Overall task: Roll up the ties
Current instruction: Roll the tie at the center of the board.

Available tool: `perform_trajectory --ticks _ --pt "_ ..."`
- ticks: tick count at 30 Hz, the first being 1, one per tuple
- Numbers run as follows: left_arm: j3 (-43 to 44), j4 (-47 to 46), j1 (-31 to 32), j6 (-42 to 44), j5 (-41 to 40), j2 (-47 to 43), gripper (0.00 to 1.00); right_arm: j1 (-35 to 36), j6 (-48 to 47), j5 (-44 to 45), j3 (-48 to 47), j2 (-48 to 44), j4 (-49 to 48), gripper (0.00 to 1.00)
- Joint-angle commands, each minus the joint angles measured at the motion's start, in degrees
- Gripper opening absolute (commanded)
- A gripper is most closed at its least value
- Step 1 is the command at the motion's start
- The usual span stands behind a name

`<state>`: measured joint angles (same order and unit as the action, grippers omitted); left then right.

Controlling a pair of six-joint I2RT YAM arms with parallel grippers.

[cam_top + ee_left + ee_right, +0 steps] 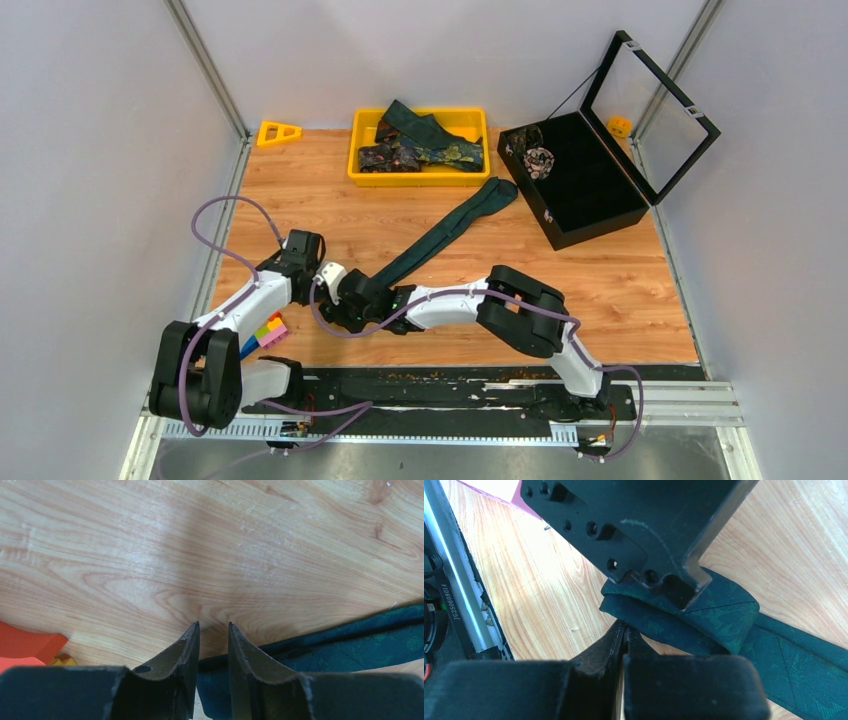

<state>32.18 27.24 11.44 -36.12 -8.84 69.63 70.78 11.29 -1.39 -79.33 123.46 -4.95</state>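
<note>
A dark teal-green tie (450, 225) lies stretched diagonally on the wooden table, its wide end near the black case. Its narrow end is folded over on itself (724, 615) between the two arms. My left gripper (214, 625) stands tips-down on the wood with its fingers close together, and the tie's end (350, 640) shows in the gap between them. In the right wrist view its black body rests over the fold. My right gripper (624, 625) is shut with nothing in it, its tip against the lower edge of the fold.
A yellow tray (420, 178) at the back holds several more ties. The black case (600, 200) at the right stands with its clear lid (650, 110) up and a rolled tie (540, 160) inside. Coloured blocks (268, 332) lie by the left arm.
</note>
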Motion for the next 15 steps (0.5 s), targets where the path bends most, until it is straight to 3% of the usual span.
perform_trajectory --ticks 1,9,13,15 --pt "-0.5 -0.5 1.4 -0.5 3.5 -1.9 0.34 -0.3 -0.6 1.2 -3.0 4.0 0.9 0.0" --pt "0.6 1.6 1.4 -0.9 1.2 -3.8 0.37 -0.3 -1.0 0.2 -1.0 2.4 -0.8 0.0" --pt "2.2 4.2 1.3 -1.4 -3.5 -7.7 0.47 -0.1 -1.6 -2.0 3.0 -2.8 -3.1 0.0" --pt "3.1 5.6 1.1 -1.7 -6.0 -10.4 0.62 -0.2 -2.0 -3.3 5.5 -5.8 -4.2 0.0"
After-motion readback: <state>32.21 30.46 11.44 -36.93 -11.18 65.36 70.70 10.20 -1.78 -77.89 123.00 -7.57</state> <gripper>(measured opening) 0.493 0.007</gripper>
